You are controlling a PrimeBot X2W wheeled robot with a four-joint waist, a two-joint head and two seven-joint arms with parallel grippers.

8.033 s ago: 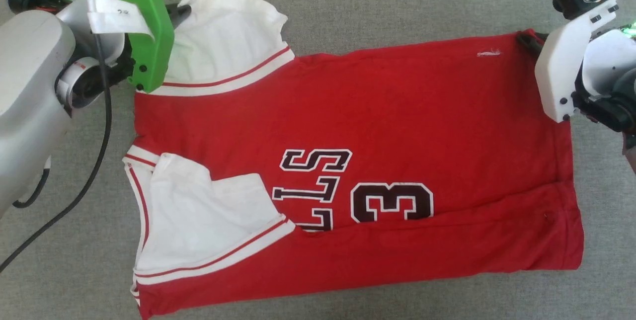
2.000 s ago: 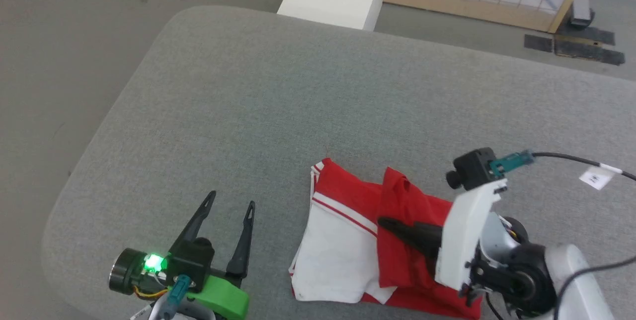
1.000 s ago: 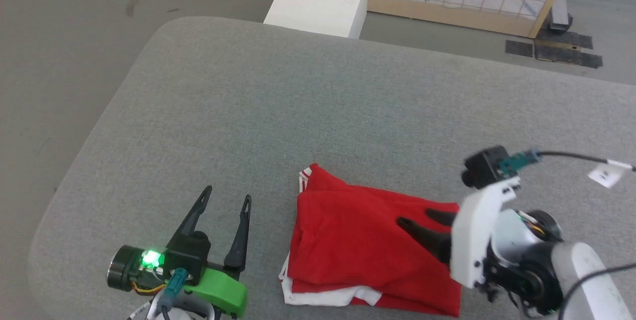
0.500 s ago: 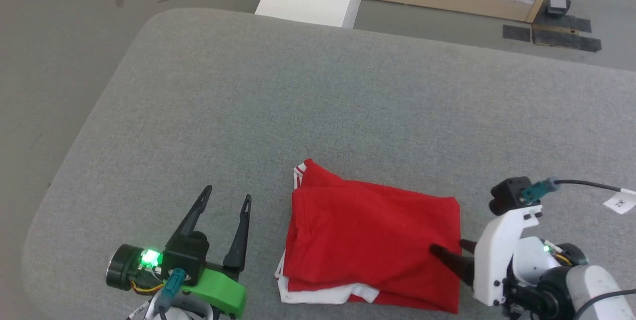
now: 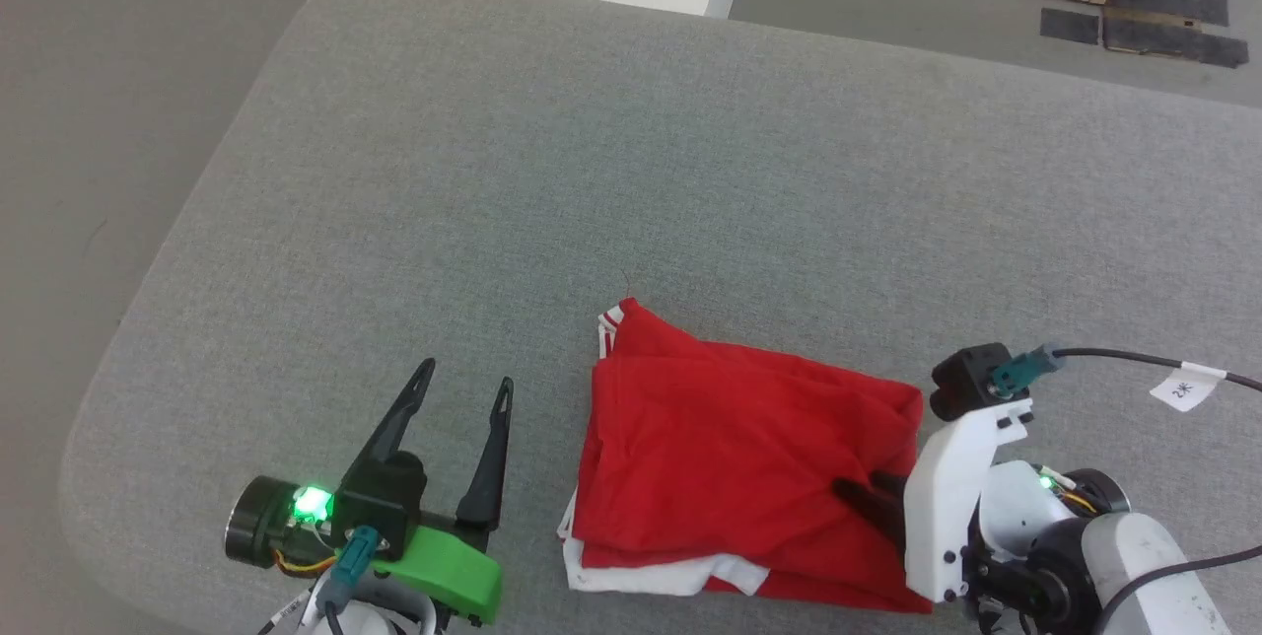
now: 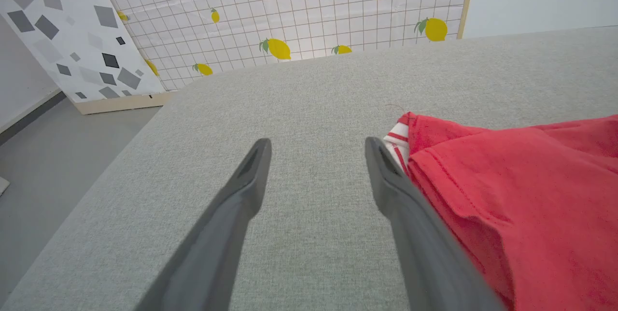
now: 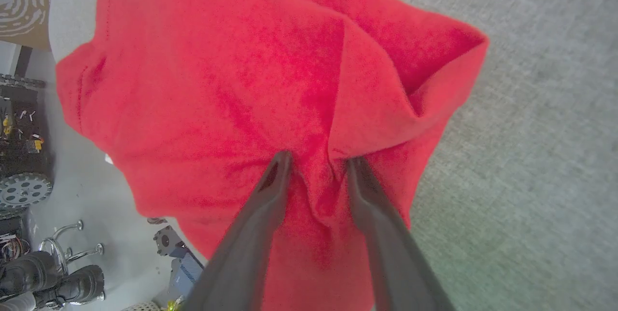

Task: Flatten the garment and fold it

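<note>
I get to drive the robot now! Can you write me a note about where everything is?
Left pincer: open, empty, just left of the jersey, over the grey table.
Right pincer: tips on the jersey's right edge, a ridge of cloth between them; grip unclear.
Done: jersey folded into a red stack, white cloth peeking out at the near edge.
Left: probably smooth the bunched right corner.

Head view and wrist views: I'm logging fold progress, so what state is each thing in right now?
garment: folded into a compact stack on the table, red layer on top, white edge showing at the robot's side, top layer puckered.
left gripper: open, empty, beside the garment.
right gripper: fingertips set into the top red layer, a pucker of fabric between them; clamped or not, cannot tell.
</note>
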